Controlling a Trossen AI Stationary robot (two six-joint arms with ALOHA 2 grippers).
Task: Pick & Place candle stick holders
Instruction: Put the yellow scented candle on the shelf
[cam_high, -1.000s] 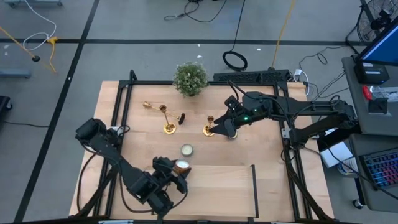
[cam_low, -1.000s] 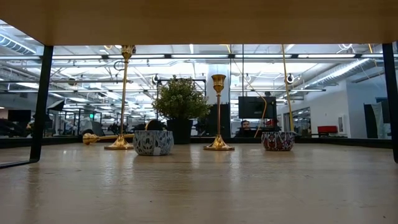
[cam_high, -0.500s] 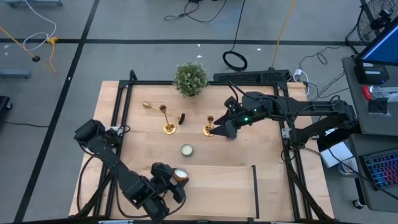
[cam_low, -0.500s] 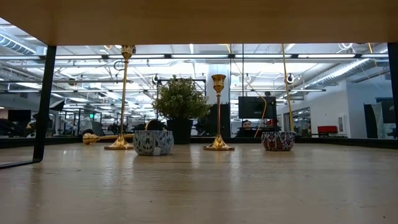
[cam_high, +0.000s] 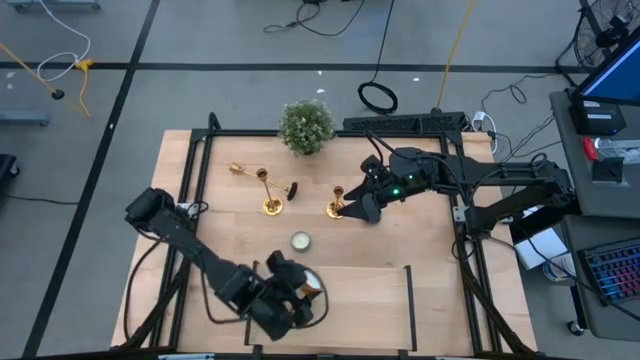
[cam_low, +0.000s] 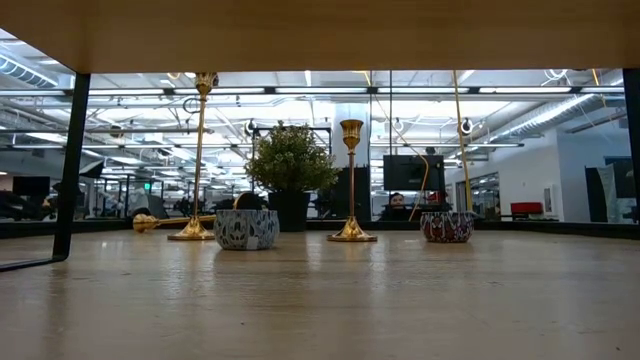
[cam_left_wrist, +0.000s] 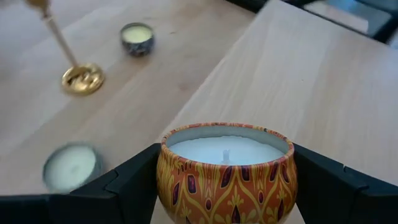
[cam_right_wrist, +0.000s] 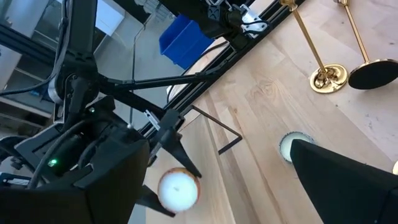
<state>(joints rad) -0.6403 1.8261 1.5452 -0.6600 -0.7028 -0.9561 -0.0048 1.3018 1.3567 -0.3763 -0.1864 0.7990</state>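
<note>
High view: the left gripper had carried its orange patterned tin candle rightward along the table's near edge.
Its jaws gripped that tin; the right gripper, fingers wide, waited beside an upright gold candlestick, all holders unmoved.

Orange leaf-patterned candle tin, gold candlesticks, pale wooden table, green plant

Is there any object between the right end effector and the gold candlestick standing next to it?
No. The right end effector sits directly beside the upright candlestick, nothing visible between them. The white tealight lies nearer the front edge, outside that gap.
</note>
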